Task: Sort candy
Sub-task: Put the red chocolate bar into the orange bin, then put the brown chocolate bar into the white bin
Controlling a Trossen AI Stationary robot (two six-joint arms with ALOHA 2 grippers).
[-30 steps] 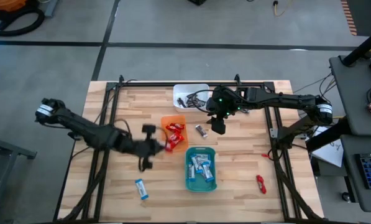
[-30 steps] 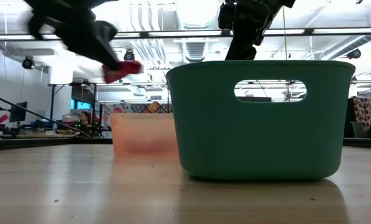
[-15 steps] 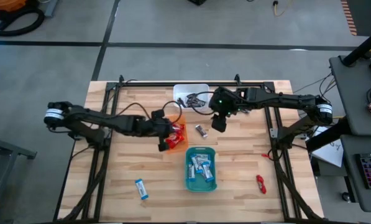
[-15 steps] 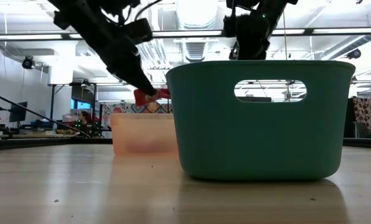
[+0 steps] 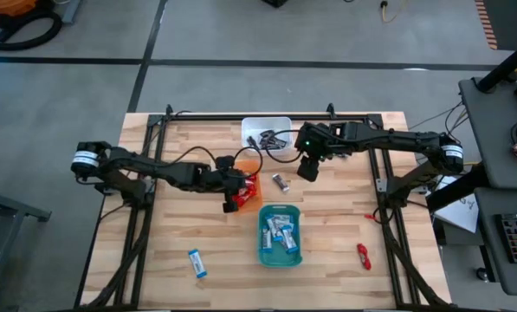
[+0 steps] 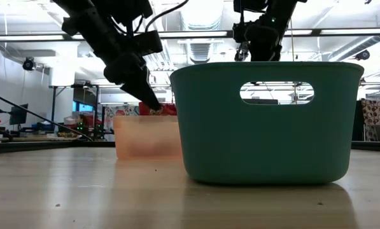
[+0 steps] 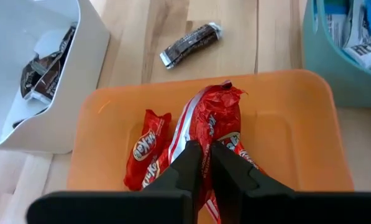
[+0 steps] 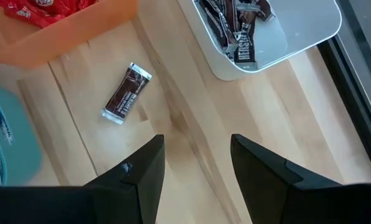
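My left gripper (image 5: 233,198) is over the orange tray (image 5: 251,166) and is shut on a red candy (image 7: 211,118). More red candies (image 7: 145,148) lie in that tray. My right gripper (image 8: 196,163) is open and holds nothing. It hovers above bare table to the right of the white tray (image 5: 280,123) of dark candies and a loose dark candy (image 8: 127,93) lying flat on the wood. The teal tray (image 5: 264,251) holds blue-and-white candies. In the low view my left gripper (image 6: 153,107) reaches down to the orange tray's rim. My left gripper pinches the red candy's wrapper (image 7: 205,138) between its two fingers (image 7: 188,163). The fingers come slanting down from the table's left. The candy sticks out ahead of the fingertips over the other red candies, about level with the orange tray's rim (image 6: 165,109).
A blue-and-white candy (image 5: 197,263) lies near the table's near left. A red candy (image 5: 363,255) lies near the near right. The teal tray (image 6: 272,121) fills the low view's front. The three trays stand close together mid-table, with bare wood on either side.
My left gripper has carried the red candy from the left of the trays toward the table's right. It has then come down over the orange tray, shut on the candy throughout. The candy has dropped from well above the tray to about rim height.
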